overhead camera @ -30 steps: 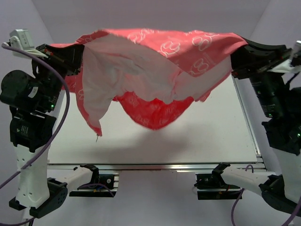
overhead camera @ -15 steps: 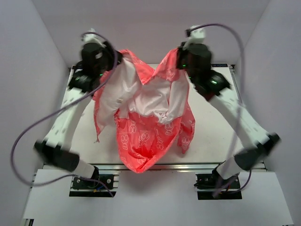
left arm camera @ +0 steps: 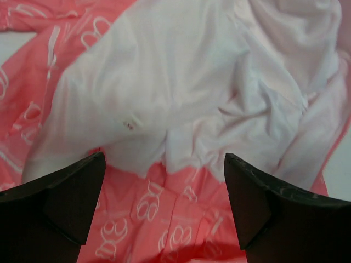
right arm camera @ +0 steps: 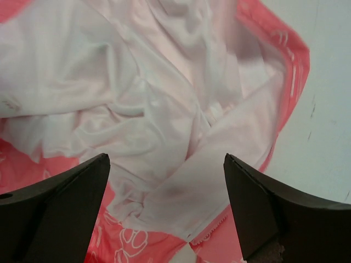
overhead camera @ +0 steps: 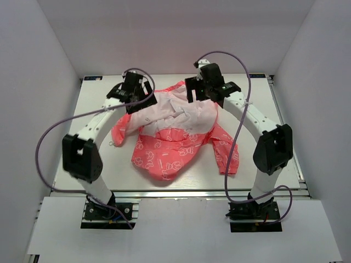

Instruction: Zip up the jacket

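Observation:
The jacket (overhead camera: 164, 156) lies crumpled in the middle of the table, with its white lining (overhead camera: 181, 115) turned up at the far side and coral print towards the near side. My left gripper (overhead camera: 137, 97) hovers open over its far left part, and my right gripper (overhead camera: 206, 90) hovers open over its far right part. In the left wrist view the left gripper (left arm camera: 164, 189) has nothing between its fingers, only the jacket (left arm camera: 164, 213) below. The right gripper (right arm camera: 166, 189) also stands wide over white lining (right arm camera: 137, 126). A toothed coral edge (right arm camera: 211, 234) shows by the lining's corner.
The white table (overhead camera: 118, 167) ends in a metal rail (overhead camera: 175, 193) at the near edge. White walls close in the left, right and far sides. One coral sleeve (overhead camera: 229, 156) trails towards the right arm. Purple cables loop from both arms.
Both grippers held the jacket stretched high up close to the camera, then carried it down and let go. The jacket now lies on the table and both grippers have opened.

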Controlling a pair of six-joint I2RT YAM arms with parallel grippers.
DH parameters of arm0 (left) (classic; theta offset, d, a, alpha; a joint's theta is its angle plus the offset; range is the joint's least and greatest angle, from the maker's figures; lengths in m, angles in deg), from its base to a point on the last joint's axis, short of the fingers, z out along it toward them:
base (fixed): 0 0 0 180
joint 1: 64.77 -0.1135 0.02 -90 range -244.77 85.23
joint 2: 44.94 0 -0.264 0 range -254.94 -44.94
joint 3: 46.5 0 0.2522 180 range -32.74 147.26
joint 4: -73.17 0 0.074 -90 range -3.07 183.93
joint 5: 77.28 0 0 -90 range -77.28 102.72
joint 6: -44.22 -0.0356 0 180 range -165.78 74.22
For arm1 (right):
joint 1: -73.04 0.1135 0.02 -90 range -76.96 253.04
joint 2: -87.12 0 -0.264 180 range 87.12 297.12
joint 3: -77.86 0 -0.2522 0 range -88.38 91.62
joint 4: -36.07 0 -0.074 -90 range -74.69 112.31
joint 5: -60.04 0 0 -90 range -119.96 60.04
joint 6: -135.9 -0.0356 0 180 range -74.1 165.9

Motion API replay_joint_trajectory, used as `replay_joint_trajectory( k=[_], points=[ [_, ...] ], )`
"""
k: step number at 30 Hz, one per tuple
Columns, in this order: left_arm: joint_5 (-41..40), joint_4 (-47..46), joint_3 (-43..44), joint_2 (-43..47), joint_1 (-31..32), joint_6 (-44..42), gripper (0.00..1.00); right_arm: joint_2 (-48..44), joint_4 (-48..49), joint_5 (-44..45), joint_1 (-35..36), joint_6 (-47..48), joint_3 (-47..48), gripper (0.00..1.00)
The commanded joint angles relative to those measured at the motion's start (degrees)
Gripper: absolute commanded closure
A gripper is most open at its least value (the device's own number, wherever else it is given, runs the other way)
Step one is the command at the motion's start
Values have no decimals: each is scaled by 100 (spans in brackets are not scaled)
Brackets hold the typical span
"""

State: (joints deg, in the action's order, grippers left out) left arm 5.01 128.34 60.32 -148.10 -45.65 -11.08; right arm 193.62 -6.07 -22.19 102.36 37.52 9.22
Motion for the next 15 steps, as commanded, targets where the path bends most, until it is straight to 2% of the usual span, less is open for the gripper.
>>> replay_joint_trajectory(
  k=[1,6,9,13,15],
  points=[
    [164,-396,-1144,1173,389,151,2,-157,772,-602,30,671,-22,11],
    [453,-441,-2510,1886,1391,616,2,730,422,5,-23,803,846,11],
    [762,-572,-3257,2009,1700,888,2,1599,18,41,-172,558,1638,11],
    [918,-818,-3987,1853,1771,1197,2,2006,25,-21,-401,320,1798,11],
    [596,-801,-4041,1703,1771,1311,2,2077,26,-30,-479,206,1544,11]
  ],
)
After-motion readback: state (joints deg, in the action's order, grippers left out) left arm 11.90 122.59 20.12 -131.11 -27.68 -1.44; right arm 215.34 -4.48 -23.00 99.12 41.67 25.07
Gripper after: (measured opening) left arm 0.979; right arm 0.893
